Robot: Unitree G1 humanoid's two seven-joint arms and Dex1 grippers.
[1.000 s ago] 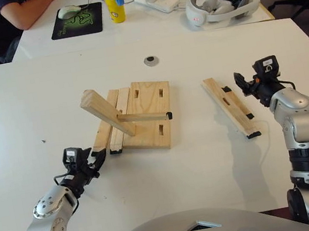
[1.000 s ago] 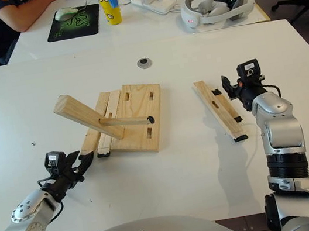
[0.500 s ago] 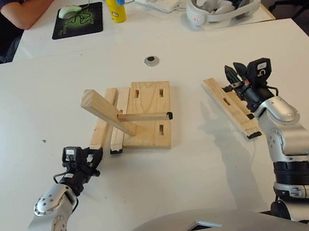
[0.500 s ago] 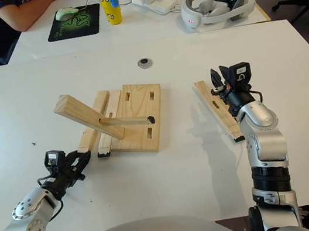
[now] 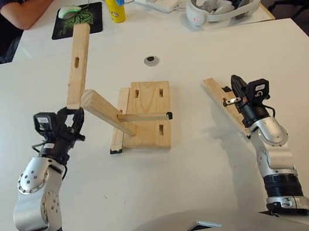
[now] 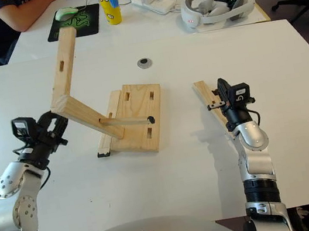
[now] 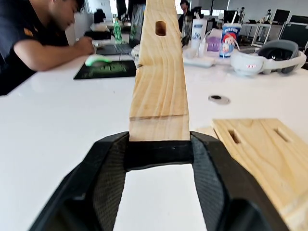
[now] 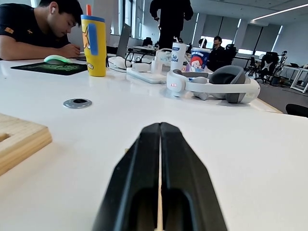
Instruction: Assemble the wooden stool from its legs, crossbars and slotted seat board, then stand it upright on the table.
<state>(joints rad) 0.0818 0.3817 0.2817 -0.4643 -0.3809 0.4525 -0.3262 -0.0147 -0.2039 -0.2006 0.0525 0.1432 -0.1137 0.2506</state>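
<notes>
The left gripper (image 5: 74, 114), clamped on the lower end of a leg (image 5: 78, 60) whose long axis rises steeply toward the frame's upper right, stands just left of the centre seat board (image 5: 147, 102), while the right gripper (image 5: 237, 91), fingers pressed together, sits over another leg (image 5: 214, 89) at right.

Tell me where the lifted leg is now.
In the left eye view, left side, the lifted leg stands nearly upright in the left end effector, beside the leaning leg.

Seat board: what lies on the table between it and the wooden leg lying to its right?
Nothing: the white table is bare between the seat board and that leg, as both eye views show.
</notes>
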